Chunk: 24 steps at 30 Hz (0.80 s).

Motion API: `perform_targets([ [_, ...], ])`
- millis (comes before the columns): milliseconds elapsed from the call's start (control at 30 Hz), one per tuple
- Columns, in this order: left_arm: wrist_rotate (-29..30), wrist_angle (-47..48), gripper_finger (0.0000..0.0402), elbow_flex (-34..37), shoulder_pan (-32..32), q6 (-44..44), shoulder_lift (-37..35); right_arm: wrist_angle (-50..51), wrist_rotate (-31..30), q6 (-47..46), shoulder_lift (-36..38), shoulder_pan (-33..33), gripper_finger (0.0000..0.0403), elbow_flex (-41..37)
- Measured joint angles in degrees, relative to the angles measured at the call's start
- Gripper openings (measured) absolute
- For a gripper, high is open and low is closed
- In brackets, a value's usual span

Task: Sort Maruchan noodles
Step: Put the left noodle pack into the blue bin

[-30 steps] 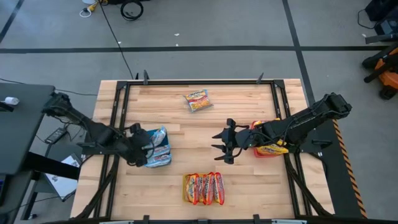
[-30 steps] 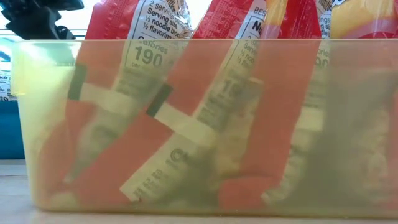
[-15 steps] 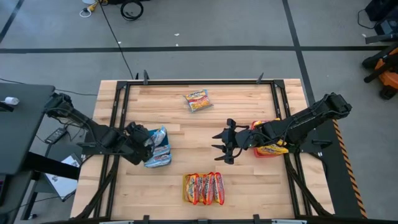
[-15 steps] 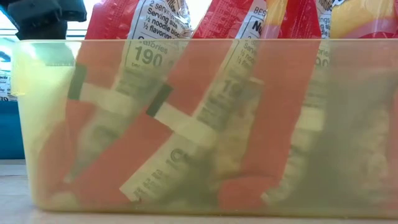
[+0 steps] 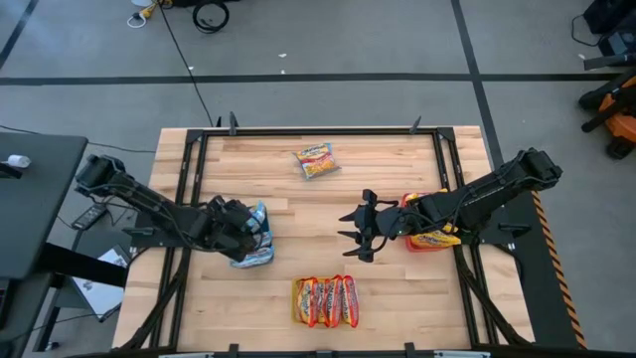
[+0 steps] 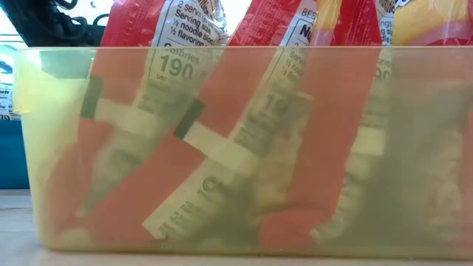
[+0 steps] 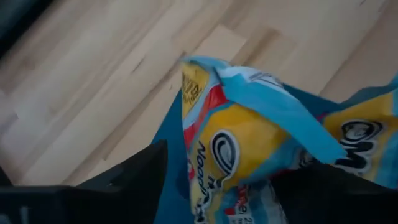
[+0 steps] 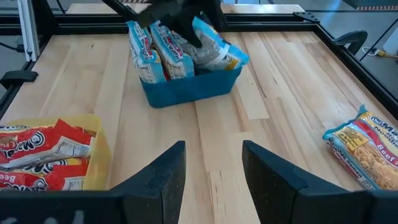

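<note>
**Left arm closing on a blue packet at the blue tray**

The left gripper (image 5: 241,225) sat over the blue tray (image 8: 186,90) on the table's left side. A second before, its jaws were narrower and empty; by this moment they stood spread around a packet among the other blue ones in the tray, closing on it. Judged: about to grip a packet already in the tray.

The right gripper (image 5: 354,230) hung mid-table, unchanged, fingers (image 8: 165,180) parted and empty, just beside the red tray (image 5: 428,242) of yellow-orange packets.

Red-orange packets (image 5: 326,300) stood in the yellow tray (image 6: 44,148) at the near edge.

One yellow-orange packet (image 5: 316,160) lay unsorted near the far edge. Likely the last pick.
</note>
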<state>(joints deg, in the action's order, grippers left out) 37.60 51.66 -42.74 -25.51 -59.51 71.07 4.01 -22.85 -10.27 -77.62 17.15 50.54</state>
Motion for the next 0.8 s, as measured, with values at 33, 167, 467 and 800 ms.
perform_targets([
  [33,-0.9,0.0,0.0268,0.0,0.7,-0.1,0.2,-0.1,0.0,0.1,0.0,0.0,0.0164,0.0],
  [167,-3.7,-0.1,0.0219,0.0,3.3,3.2,0.2,-0.6,0.0,0.7,0.0,0.0,0.0164,0.0],
  [467,-12.1,0.7,0.0017,-1.4,10.7,18.2,-1.5,-0.5,0.0,0.9,0.0,1.5,0.0164,0.0],
  [800,-28.8,19.9,0.0016,-17.4,21.9,37.2,-4.1,-0.3,0.0,1.0,0.0,2.6,0.0164,0.0],
])
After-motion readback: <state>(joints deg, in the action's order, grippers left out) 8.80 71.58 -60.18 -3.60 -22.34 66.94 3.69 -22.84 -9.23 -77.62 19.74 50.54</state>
